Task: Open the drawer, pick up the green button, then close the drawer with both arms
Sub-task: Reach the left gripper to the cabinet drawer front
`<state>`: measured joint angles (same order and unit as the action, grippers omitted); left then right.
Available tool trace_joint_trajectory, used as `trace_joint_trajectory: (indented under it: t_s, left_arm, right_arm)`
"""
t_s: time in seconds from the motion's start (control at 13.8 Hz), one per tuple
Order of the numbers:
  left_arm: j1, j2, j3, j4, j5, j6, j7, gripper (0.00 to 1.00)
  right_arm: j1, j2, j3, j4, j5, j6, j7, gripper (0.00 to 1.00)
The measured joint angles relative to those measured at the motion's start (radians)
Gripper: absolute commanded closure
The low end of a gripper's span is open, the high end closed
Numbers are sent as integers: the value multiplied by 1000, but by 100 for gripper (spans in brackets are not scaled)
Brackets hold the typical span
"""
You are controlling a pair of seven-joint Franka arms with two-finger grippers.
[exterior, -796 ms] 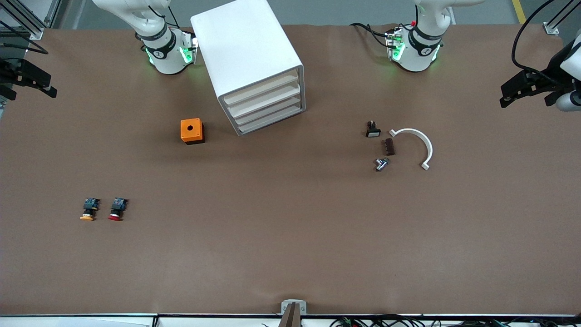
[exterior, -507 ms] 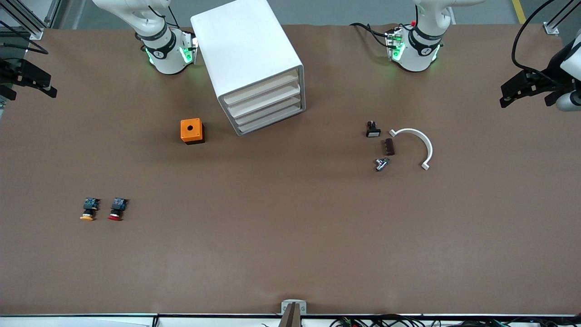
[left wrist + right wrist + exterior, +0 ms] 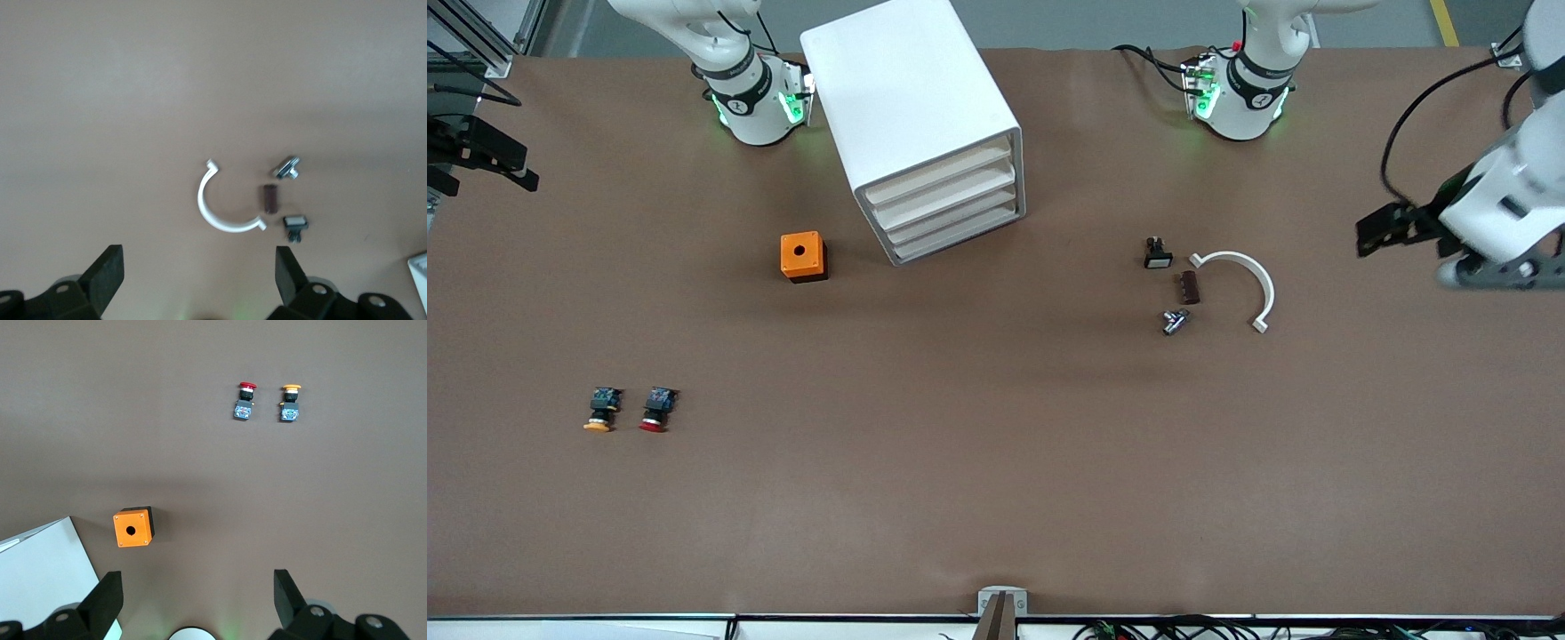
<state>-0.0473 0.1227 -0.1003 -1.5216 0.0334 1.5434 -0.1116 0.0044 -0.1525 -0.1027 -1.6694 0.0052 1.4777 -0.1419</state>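
The white cabinet (image 3: pixel 903 89) stands between the two arm bases, and its four cream-fronted drawers (image 3: pixel 943 200) are all shut. No green-capped button shows in any view. My left gripper (image 3: pixel 1383 233) hangs open and empty over the table at the left arm's end; in the left wrist view (image 3: pixel 198 280) its jaws stand wide apart over bare table. My right gripper (image 3: pixel 489 160) waits over the table's edge at the right arm's end, open and empty in the right wrist view (image 3: pixel 197 603). A corner of the cabinet (image 3: pixel 40 573) shows there.
A small orange box with a round hole (image 3: pixel 803 256) sits beside the cabinet. An orange-capped button (image 3: pixel 601 411) and a red-capped button (image 3: pixel 656 410) lie nearer the front camera. A white curved piece (image 3: pixel 1264 276), a black part (image 3: pixel 1157 253), a brown piece (image 3: pixel 1190 287) and a metal part (image 3: pixel 1174 321) lie toward the left arm's end.
My left arm has swung in from the table's edge, and its gripper now hangs lower in the front view and closer to the small parts. The right arm has not moved.
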Motion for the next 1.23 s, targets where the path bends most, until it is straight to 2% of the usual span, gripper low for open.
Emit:
trace_joint_trajectory:
  t_s: [0.29, 0.65, 1.01, 1.23]
  left_arm:
    - [-91, 151, -9, 10, 0, 76, -265, 0]
    - [-222, 374, -15, 88, -12, 142, -688, 0]
    - [-303, 515, -16, 108, -179, 212, -1154, 0]
    - [-330, 556, -17, 110, -312, 212, -1409, 0]
  right_arm:
    - [0, 0, -2, 0, 0, -1, 0, 0]
    - [0, -2, -3, 15, 0, 2, 0, 0]
    - [-2, 24, -11, 26, -1, 1, 1, 0]
    - [-3, 115, -12, 24, -2, 6, 1, 0]
